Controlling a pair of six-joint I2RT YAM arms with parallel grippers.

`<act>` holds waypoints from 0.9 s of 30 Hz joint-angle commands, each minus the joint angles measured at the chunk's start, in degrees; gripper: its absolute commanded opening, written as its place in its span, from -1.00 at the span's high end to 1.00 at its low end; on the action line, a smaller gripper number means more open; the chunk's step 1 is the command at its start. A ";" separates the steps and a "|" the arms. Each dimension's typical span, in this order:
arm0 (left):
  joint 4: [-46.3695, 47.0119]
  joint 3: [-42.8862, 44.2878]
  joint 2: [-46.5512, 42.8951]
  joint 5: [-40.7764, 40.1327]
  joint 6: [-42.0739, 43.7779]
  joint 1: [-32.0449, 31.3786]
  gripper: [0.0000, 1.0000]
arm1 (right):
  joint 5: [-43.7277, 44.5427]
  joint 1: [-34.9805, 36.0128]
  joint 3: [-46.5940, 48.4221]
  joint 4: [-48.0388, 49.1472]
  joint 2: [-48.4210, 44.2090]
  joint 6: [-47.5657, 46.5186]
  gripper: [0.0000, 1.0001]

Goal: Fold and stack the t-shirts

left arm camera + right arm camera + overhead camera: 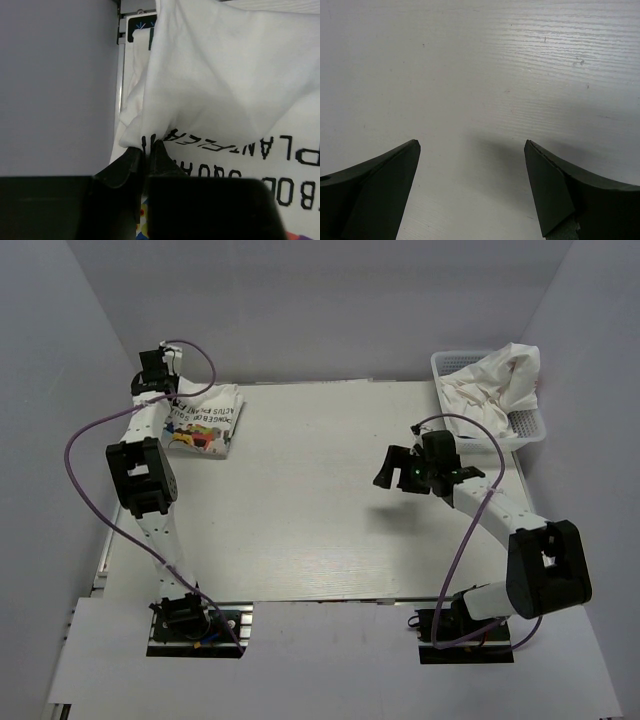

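My left gripper (146, 147) pinches the lettered t-shirt (205, 420) at the far-left corner, and my right gripper (471, 143) hangs spread over bare surface (320, 510), nearer the crumpled t-shirts (495, 385) in the basket (532, 430) beyond it, far right.

The right pincer (472, 145) is hanging with its two dark fingers (380, 185) standing wide apart over the white table (480, 60), which is showing faint grain lines and a soft shadow.
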 commanded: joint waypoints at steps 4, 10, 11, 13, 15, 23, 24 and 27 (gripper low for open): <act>4.30 1.79 -0.67 -6.39 -3.62 1.05 -1.00 | -1.21 0.28 3.69 1.30 1.18 1.23 -0.81; 0.97 7.06 -1.90 -9.12 -10.21 1.05 -1.00 | -0.51 0.19 3.34 1.48 -0.58 1.14 -0.81; 0.00 7.77 -2.60 -8.42 -11.44 1.05 -1.00 | -0.51 0.28 2.82 1.57 -1.02 1.14 -0.81; -2.37 8.39 -3.92 -6.49 -14.77 1.05 -1.00 | -0.51 0.28 2.20 1.83 -2.41 1.14 -0.81; -4.22 8.39 -5.67 -1.66 -16.72 0.44 -1.00 | -0.33 0.19 1.14 1.92 -3.39 0.88 -0.81; 1.54 -15.81 -27.79 12.50 -35.59 -9.11 -1.00 | -0.24 0.01 -3.16 3.50 -12.25 0.88 -0.81; 4.97 -27.61 -36.36 12.50 -37.36 -10.71 -1.00 | -0.59 0.10 -5.17 4.03 -13.05 0.96 -0.81; 12.46 -47.50 -48.19 10.31 -43.77 -16.43 -1.00 | -2.97 -0.07 -11.91 7.63 -18.92 2.02 -0.81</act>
